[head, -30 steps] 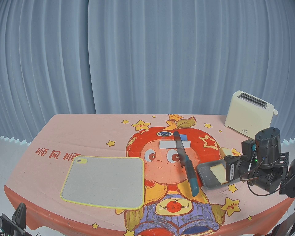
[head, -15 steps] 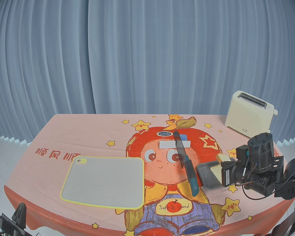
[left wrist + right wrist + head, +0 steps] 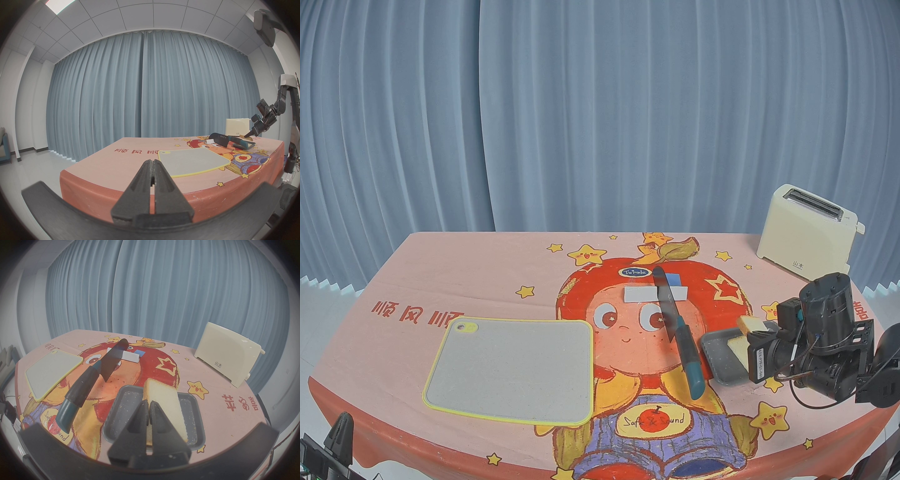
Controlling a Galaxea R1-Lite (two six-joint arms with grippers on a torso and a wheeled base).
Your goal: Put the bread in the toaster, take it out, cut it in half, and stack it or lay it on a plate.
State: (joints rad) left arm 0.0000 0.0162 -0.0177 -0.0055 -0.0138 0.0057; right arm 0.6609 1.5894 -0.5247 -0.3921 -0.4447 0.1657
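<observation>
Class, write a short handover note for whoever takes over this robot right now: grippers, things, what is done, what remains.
Left gripper: shut, nothing in it, off the table's near-left corner.
Right gripper: shut on the bread slice, which is tilted up over the grey tray.
Toaster far right; knife mid-table; cutting board on the left.
Done: bread gripped.
Left: toast it, take it out, halve it, plate it.

The pink tablecloth point(image 3: 456, 269) showed a red-haired cartoon girl. The boxy toaster point(image 3: 805, 232) was cream, the bread slice point(image 3: 162, 396) pale, the rectangular tray point(image 3: 720, 353) dark grey, the knife point(image 3: 681, 337) black-bladed, teal-handled, the cutting board point(image 3: 512, 369) grey, yellow-rimmed.
</observation>
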